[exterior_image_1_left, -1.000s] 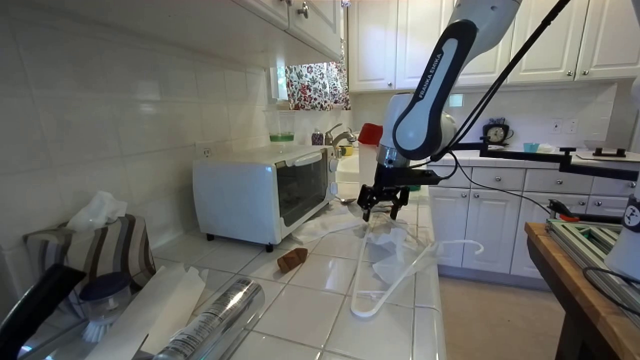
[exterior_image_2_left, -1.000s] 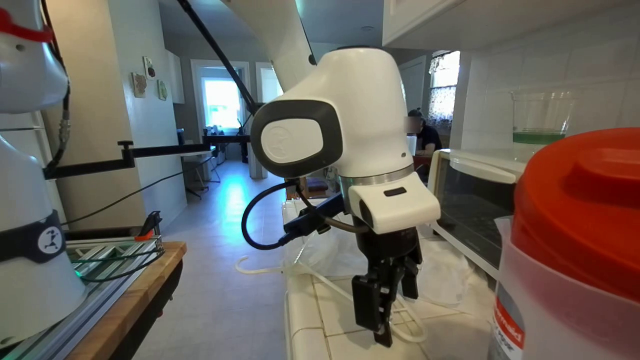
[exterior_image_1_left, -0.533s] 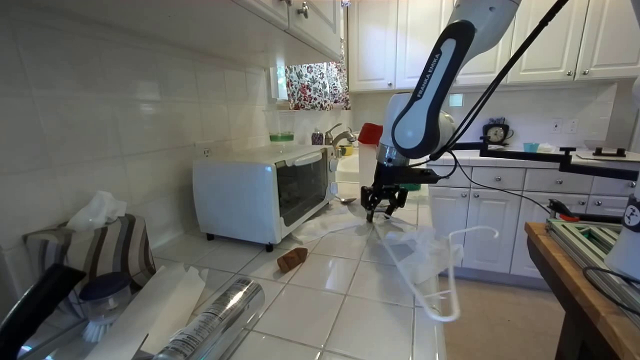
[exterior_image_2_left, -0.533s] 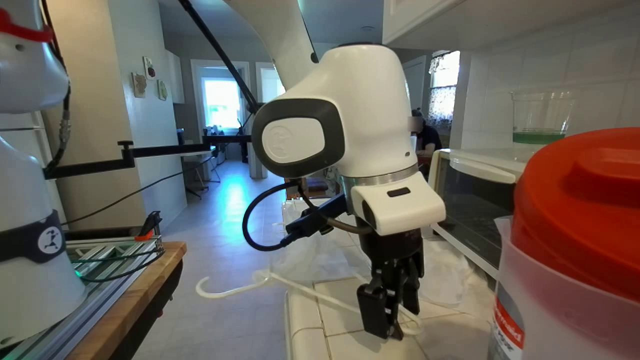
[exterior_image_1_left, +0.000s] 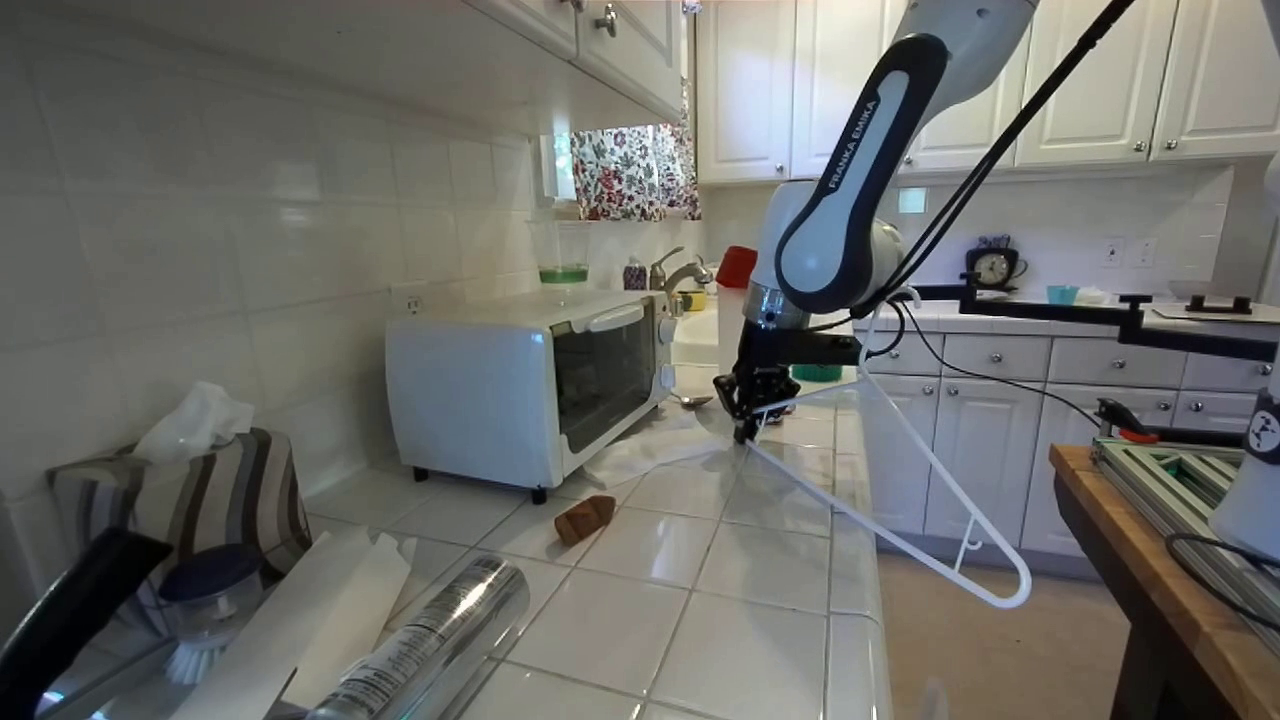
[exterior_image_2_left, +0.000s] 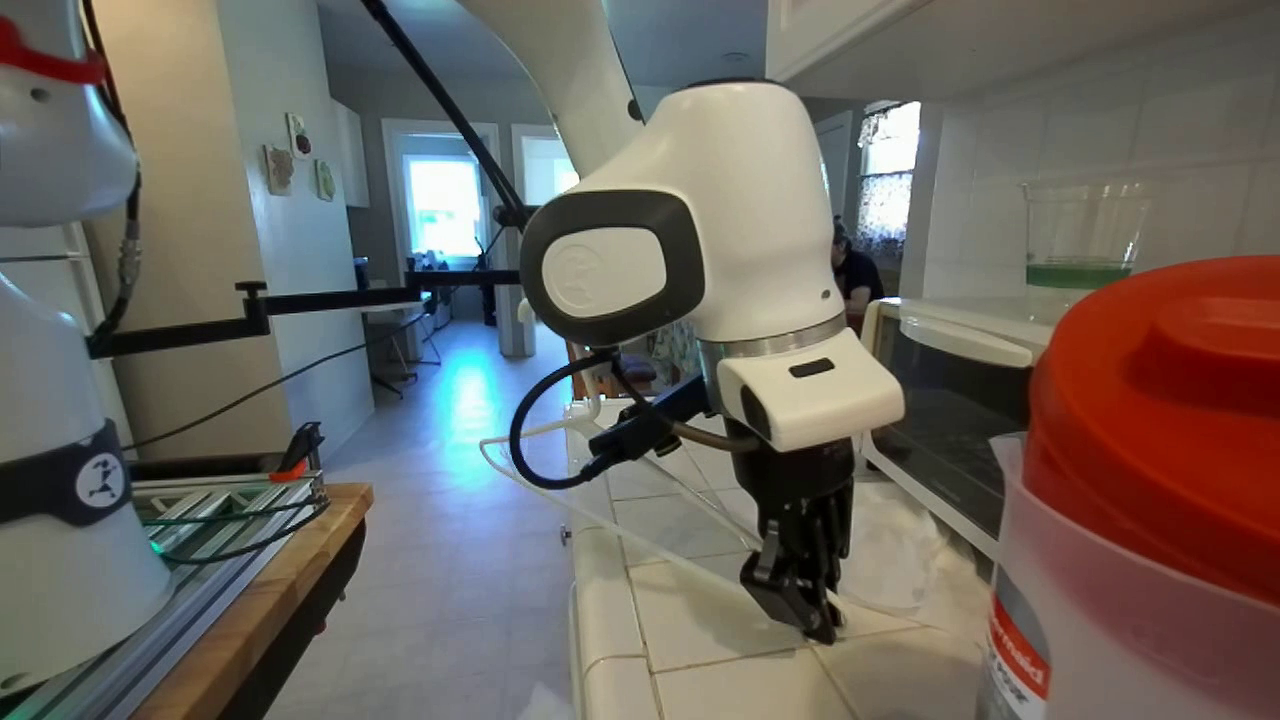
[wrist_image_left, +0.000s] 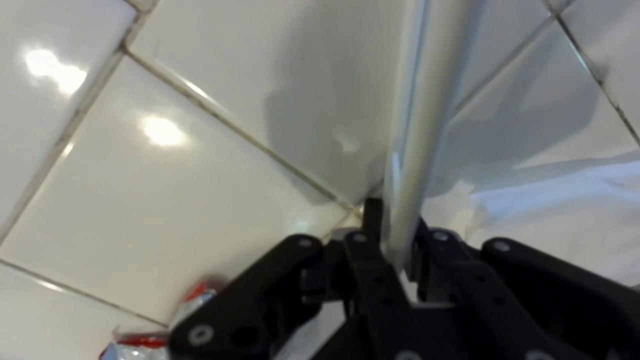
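Note:
A white plastic hanger is pinched at one corner by my gripper, low over the tiled counter. The hanger sticks out past the counter's front edge, tilted, its hook pointing up beside the wrist. In an exterior view the gripper partly covers the hanger. From the wrist, the pale hanger bar runs down between the nearly met fingertips, partly hiding them. Thin white plastic lies to one side of the jaws.
A white toaster oven stands beside the arm. On the counter are a wooden block, a silver can and a striped tissue box. Close to a camera stands a red-lidded container. A wooden bench lies across the gap.
The jaws have closed on the hanger, which has swung out over the counter's edge, hook rising. The thin plastic around it has left the counter top.

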